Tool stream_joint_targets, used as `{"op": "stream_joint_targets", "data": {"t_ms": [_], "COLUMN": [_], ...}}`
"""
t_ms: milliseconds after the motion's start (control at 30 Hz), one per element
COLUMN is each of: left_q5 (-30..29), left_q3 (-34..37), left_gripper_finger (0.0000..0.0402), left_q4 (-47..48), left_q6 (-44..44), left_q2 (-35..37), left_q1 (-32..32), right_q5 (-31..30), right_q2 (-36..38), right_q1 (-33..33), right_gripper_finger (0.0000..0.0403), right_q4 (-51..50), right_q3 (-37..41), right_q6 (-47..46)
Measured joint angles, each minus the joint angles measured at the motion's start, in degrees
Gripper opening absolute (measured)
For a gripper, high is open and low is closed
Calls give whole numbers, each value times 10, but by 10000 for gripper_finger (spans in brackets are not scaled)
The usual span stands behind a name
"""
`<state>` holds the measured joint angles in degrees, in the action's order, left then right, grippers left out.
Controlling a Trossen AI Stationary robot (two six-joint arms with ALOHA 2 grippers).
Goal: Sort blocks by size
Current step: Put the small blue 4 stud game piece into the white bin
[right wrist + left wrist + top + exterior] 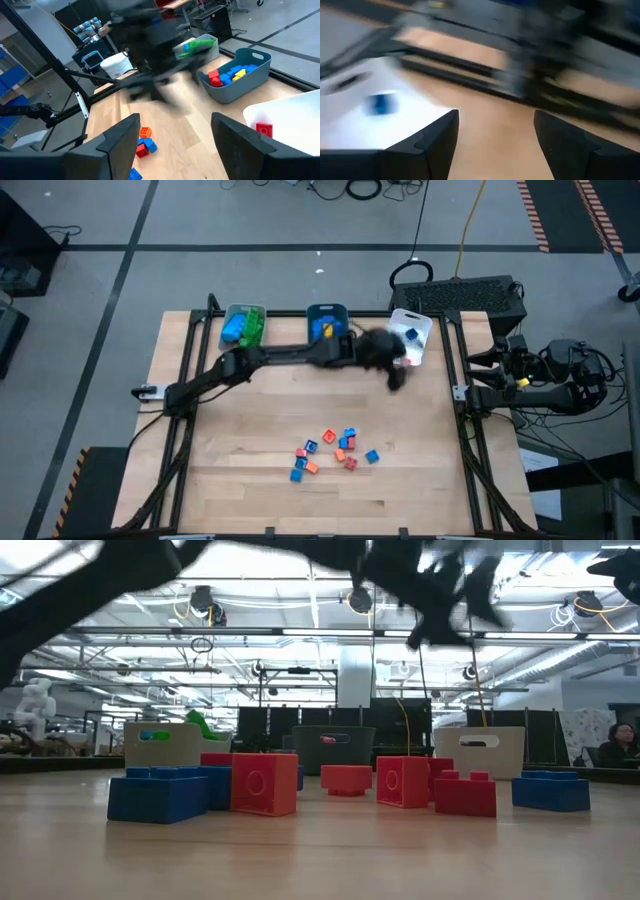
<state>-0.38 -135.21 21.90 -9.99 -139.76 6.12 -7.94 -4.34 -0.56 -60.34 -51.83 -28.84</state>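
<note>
Several small blocks [335, 452] in blue, red and orange lie loose on the wooden table near its front; the low view shows them close up [265, 782]. At the far edge stand three trays. The grey one [243, 326] holds blue and green blocks. The teal one [326, 323] holds blue, yellow and red blocks [230, 75]. The white one [410, 335] holds a blue block [381, 103] and a red block [263, 129]. My left gripper [398, 376] hangs above the table just in front of the white tray, open [495, 140], with nothing between its fingers. My right gripper [175, 145] waits open off the table's right side.
A black frame [455, 365] runs along the table's sides. My left arm [280, 358] stretches across the far half of the table in front of the trays. Bare wood lies between the trays and the loose blocks.
</note>
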Motion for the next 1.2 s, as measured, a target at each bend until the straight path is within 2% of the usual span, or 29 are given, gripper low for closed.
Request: {"op": "stream_joint_targets", "data": {"t_ms": [167,300,467,633,833,967,1200], "left_q5": [33,17,-62,-111,-117,-114,-147], "left_q3": [3,5,7,6,7,6,6], "left_gripper_finger": [257,257,257,257,257,257,258], "left_q4": [156,200,213,184,178,190,209], "left_q6": [12,-17,-36,-86,-96,-134,-182], "left_q2": [20,20,-17,-40,-72,-89,-117], "left_q1": [-77,-132,-190,-211,-217,-229,-243], "right_q5": [4,3,5,5,5,5,6], "right_q2": [0,0,0,0,0,0,0], "right_q1": [0,0,0,0,0,0,0], "right_gripper_finger": [238,238,238,238,238,238,238], "right_q4": [0,0,0,0,0,0,0], "right_q3": [0,0,0,0,0,0,0], "right_q6": [10,11,11,12,2,-5,-5]}}
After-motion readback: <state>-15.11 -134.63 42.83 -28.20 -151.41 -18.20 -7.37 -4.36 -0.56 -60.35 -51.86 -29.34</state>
